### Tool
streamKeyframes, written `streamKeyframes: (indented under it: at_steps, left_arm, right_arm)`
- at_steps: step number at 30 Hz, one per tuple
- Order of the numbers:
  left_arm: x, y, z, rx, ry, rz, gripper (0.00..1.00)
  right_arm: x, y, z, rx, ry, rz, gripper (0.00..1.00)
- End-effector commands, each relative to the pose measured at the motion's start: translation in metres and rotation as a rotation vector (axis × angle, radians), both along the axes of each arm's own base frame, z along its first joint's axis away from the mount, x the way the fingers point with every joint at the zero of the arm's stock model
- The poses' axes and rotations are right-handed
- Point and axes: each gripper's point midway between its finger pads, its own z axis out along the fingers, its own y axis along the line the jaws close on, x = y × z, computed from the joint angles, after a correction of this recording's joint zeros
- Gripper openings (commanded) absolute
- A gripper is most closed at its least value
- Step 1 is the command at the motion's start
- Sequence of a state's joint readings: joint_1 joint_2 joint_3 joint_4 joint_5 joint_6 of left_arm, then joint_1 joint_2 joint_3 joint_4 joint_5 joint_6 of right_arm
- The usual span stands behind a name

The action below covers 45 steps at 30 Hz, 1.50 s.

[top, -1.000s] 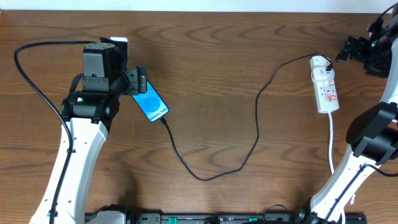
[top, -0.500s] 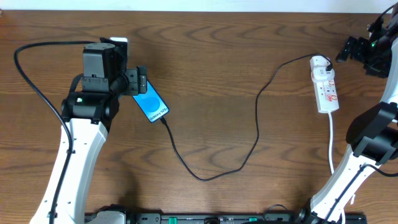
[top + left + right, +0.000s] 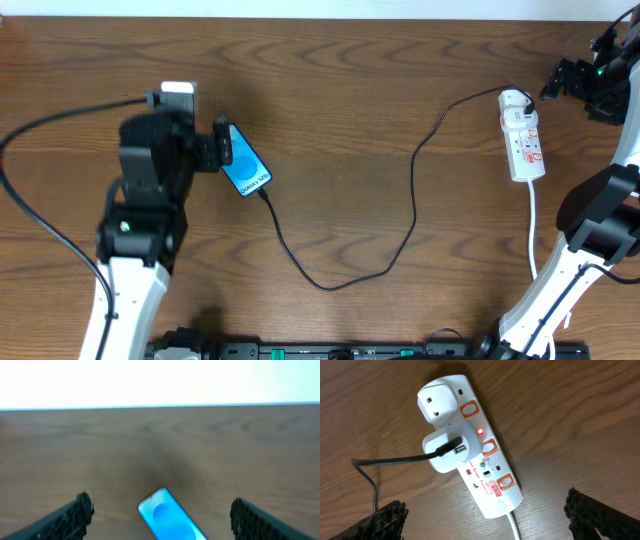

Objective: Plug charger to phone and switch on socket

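Your left gripper stands spread wide. The phone lies between its fingers, and the wrist view shows neither one touching it. Beneath the hand is a dark brown wood-grain table; past its far edge the wrist camera sees only a bright white band. From overhead, the phone's long axis runs diagonally. One short end sits under the gripper and the other points away from the arm, toward the table's middle. The charger meets that outer end, loops across the wood and climbs to the socket.

Your right gripper is also spread wide, hovering over the socket without touching it. Just below it, the cable enters a white USB adapter seated in the strip, and a small red light glows beside it. The strip's length runs away from the hand, with its white cord leaving the near end.
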<state>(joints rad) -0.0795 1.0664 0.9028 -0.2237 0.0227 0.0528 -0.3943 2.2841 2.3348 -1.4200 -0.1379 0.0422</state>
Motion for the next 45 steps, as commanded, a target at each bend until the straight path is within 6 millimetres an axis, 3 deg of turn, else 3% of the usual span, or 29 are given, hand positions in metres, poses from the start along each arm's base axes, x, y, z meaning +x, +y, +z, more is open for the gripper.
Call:
streamKeyframes:
  at_steps: [1, 16, 25, 45]
  left_arm:
    - [-0.014, 0.003, -0.008, 0.004, -0.085, 0.007, 0.89]
    - [-0.066, 0.009, -0.01, 0.013, -0.443, 0.008, 0.9]
    - [-0.089, 0.011, -0.025, 0.002, -0.584, 0.011, 0.89]
    - [-0.114, 0.022, -0.061, 0.017, -0.538, 0.066, 0.89]
  right_arm:
    - [0.003, 0.001, 0.006, -0.002, -0.018, -0.009, 0.99]
    - [0.003, 0.001, 0.006, -0.002, -0.018, -0.009, 0.99]
    - [0.003, 0.001, 0.006, -0.002, -0.018, -0.009, 0.99]
    - [0.003, 0.001, 0.006, -0.002, -0.018, -0.009, 0.99]
